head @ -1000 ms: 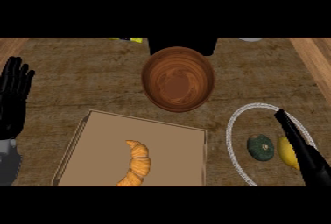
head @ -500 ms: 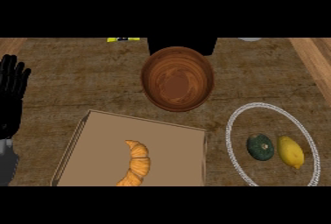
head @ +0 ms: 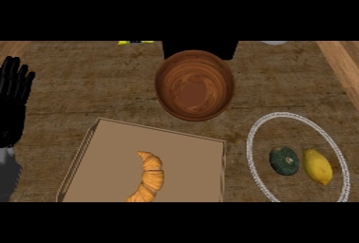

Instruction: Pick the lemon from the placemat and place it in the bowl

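- A brown, mottled counter [head: 84, 99] fills the view from above.
- A yellow lemon [head: 317, 166] lies at the right side, inside a round placemat [head: 261, 128] whose edge shows as a pale, beaded ring.
- Just beside the lemon, on its left and on the same placemat, sits a dark green, round, ribbed vegetable [head: 284, 160]. The two look close together; whether they touch cannot be told.
- A wooden bowl [head: 194, 85] stands near the top middle of the counter, up and to the left of the placemat and apart from it. Nothing is seen inside the bowl.
- A tan cutting board [head: 189, 161] lies at the lower middle, tilted slightly, its right edge near the placemat's left rim.
- A golden croissant [head: 148, 178] rests on the board, curved like a crescent, running off the lower edge of the view.
- The left hand [head: 14, 102], black, shows at the left edge with its fingers straight and pointing up, released and holding nothing, at rest beside the board.
- The right hand does not show anywhere.
- The lemon is untouched by any hand.
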You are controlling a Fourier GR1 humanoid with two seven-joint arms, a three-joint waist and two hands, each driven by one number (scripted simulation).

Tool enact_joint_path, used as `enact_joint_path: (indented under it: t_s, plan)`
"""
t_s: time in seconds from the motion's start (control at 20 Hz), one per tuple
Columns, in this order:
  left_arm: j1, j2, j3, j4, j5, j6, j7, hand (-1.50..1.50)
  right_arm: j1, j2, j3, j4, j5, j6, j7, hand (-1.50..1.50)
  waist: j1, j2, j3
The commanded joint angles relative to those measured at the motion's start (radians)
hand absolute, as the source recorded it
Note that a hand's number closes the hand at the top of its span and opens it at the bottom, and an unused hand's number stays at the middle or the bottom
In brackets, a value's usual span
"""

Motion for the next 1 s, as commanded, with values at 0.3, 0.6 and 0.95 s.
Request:
enact_joint_path:
  t_s: [0.3,0.6,0.95]
  plan:
    - [-0.019,-0.031,0.000,-0.025,-0.044,0.010,0.029,0.00,-0.027,0.107,-0.089,0.094,0.091,0.238,-0.041,-1.50,0.020,0.003,0.003]
    - [0.016,-0.038,0.019,-0.074,-0.028,-0.032,0.047,0.00,-0.155,0.195,0.024,0.164,0.208,0.274,-0.023,-1.50,0.033,0.003,0.002]
    - [-0.025,-0.024,0.068,0.038,-0.023,-0.099,-0.012,0.00,-0.254,0.341,0.190,0.318,0.404,0.212,-0.038,-1.50,0.030,0.005,0.002]
